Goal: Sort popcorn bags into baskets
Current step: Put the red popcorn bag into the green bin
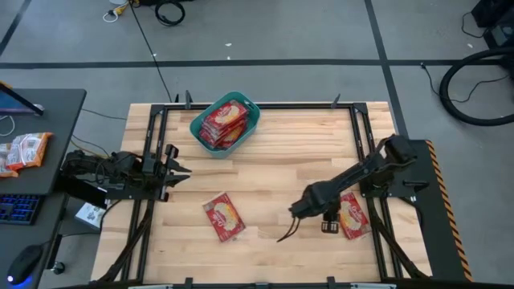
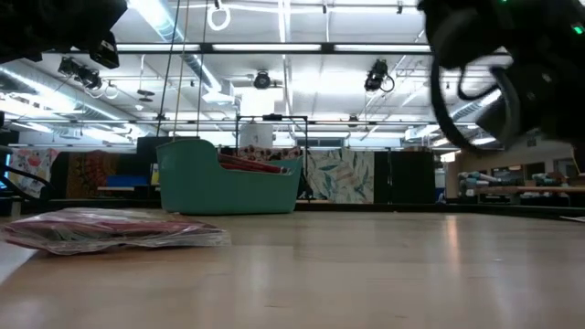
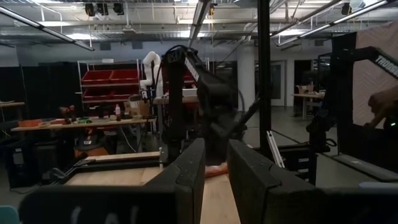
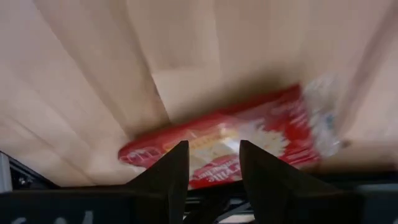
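The teal basket [image 1: 226, 122] [image 2: 228, 184] stands near the table's far edge with several red popcorn bags [image 1: 223, 124] stacked in it. One red bag [image 1: 223, 217] [image 2: 110, 228] lies flat on the table near its middle. Another red bag [image 1: 352, 215] [image 4: 249, 140] lies flat near the right edge. My right gripper [image 1: 328, 225] [image 4: 213, 149] hovers over this bag's left side, pointing down and open, with the bag showing between its fingers. My left gripper [image 1: 178, 171] [image 3: 215, 168] waits at the left edge, nearly closed, pointing right.
Black frame rails [image 1: 152, 144] run along the table's left and right sides. A desk [image 1: 44, 120] to the left holds paler orange-and-white snack packets [image 1: 22, 151]. Bare wood [image 1: 297, 144] lies between the basket and the right arm. A cable [image 1: 286, 233] trails below the right wrist.
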Motion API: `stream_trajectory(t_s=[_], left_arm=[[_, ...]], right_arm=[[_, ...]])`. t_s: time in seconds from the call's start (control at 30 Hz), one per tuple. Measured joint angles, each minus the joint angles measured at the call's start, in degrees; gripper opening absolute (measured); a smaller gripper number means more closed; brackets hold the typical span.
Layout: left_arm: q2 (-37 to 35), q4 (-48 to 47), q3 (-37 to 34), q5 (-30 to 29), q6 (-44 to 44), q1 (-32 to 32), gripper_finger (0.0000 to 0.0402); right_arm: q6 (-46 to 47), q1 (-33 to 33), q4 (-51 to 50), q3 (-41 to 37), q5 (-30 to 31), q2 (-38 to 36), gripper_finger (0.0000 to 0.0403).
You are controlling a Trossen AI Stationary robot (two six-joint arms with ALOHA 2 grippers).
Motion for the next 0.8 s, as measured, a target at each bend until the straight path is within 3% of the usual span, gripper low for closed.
stream_trajectory(t_s=[0.2, 0.43, 0.53, 0.63, 0.7, 0.8], left_arm=[[0.0, 0.1, 0.0, 0.0, 0.03, 0.0, 0.0073], [0.0, 0.53, 0.0, 0.0, 0.07, 0.0, 0.0073], [0.0, 0.76, 0.0, 0.0, 0.07, 0.0, 0.0073], [0.0, 0.89, 0.0, -0.01, 0.07, 0.01, 0.0073], [0.0, 0.91, 0.0, 0.0, 0.04, 0.02, 0.0073], [0.0, 0.9, 0.0, 0.0, -0.04, 0.0, 0.0073]], right_arm=[[4.22, -0.22, 3.1, -9.72, -5.12, -0.25, 0.0145], [4.25, -3.67, 12.01, -12.97, -4.03, -0.29, 0.0145], [2.85, -5.81, 12.51, -9.43, 6.43, -0.49, 0.0144], [1.52, -6.99, 13.2, -4.22, 25.96, -0.43, 0.0142], [0.02, -7.26, 14.17, 0.11, 35.4, -0.2, 0.014], [-4.13, -7.23, 14.04, 6.54, 41.93, -0.43, 0.0138]])
